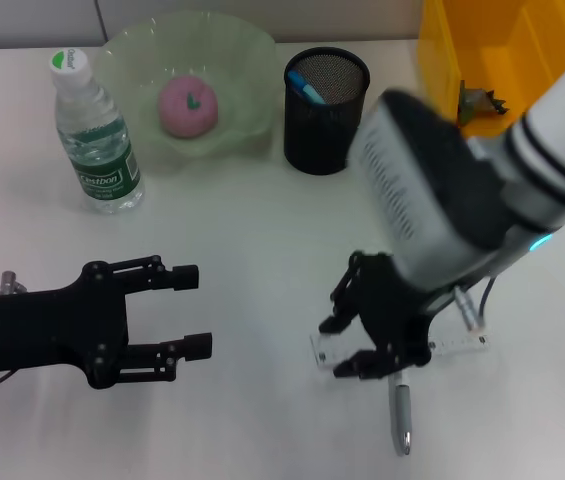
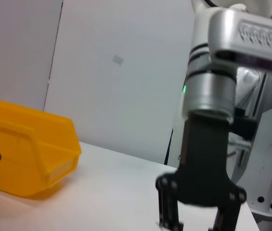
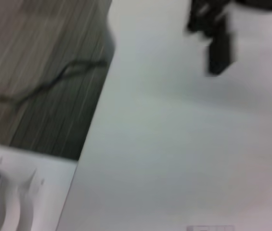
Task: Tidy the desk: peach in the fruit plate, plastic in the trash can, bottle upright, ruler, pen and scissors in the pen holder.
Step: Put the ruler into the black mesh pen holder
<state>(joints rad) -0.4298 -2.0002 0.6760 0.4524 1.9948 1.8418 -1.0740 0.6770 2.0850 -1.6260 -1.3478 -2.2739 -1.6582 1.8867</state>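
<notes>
Ruler is held above the desk in the right gripper, whose fingers have just closed on it. Pen rests just behind that gripper, toward the robot. Left gripper hovers well apart to the side, jaws wide, holding nothing. Beyond the grippers stand the upright bottle, the plate holding the peach, the mesh pen holder and the yellow bin.
</notes>
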